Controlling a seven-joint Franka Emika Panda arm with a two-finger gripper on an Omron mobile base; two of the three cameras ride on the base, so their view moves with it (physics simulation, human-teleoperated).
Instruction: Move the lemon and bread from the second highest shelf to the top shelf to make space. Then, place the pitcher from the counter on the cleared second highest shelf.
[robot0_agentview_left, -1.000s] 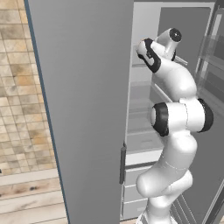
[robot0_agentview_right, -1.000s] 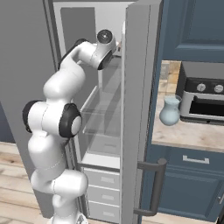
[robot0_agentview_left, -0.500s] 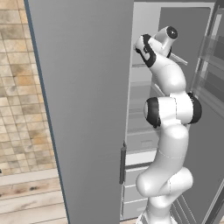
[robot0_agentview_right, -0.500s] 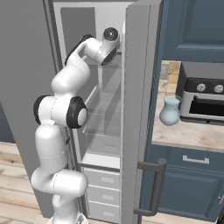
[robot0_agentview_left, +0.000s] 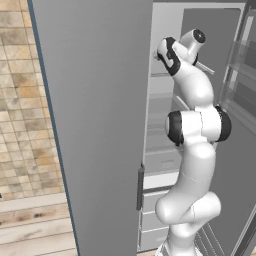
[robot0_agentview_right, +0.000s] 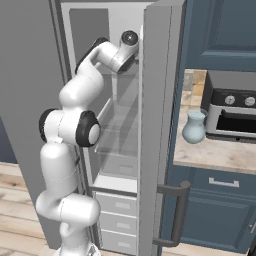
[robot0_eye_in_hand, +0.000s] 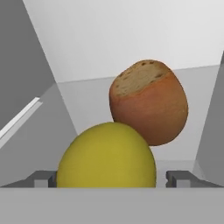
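Observation:
In the hand view the yellow lemon (robot0_eye_in_hand: 107, 155) sits low and close, between the two finger tips of my gripper (robot0_eye_in_hand: 111, 177). The jaws stand wide, with a gap showing beside the lemon on the right, so the gripper is open. Just behind the lemon and touching it, the brown bread (robot0_eye_in_hand: 148, 103) leans on the same pale fridge surface. My arm (robot0_agentview_right: 80, 125) reaches high into the open fridge, and which shelf the two rest on I cannot tell. The blue-grey pitcher (robot0_agentview_right: 194, 126) stands on the beige counter (robot0_agentview_right: 220, 155).
The open fridge door (robot0_agentview_right: 157, 125) stands edge-on between the arm and the counter, with a dark handle (robot0_agentview_right: 177, 215). Clear glass shelves (robot0_agentview_right: 117, 142) lie below the hand. A dark oven (robot0_agentview_right: 232, 112) sits beside the pitcher. A second grey door (robot0_agentview_left: 95, 125) stands to the arm's left.
The arm has straightened upward, its elbow rising slightly above where it was. The hand has stayed near the top of the fridge.

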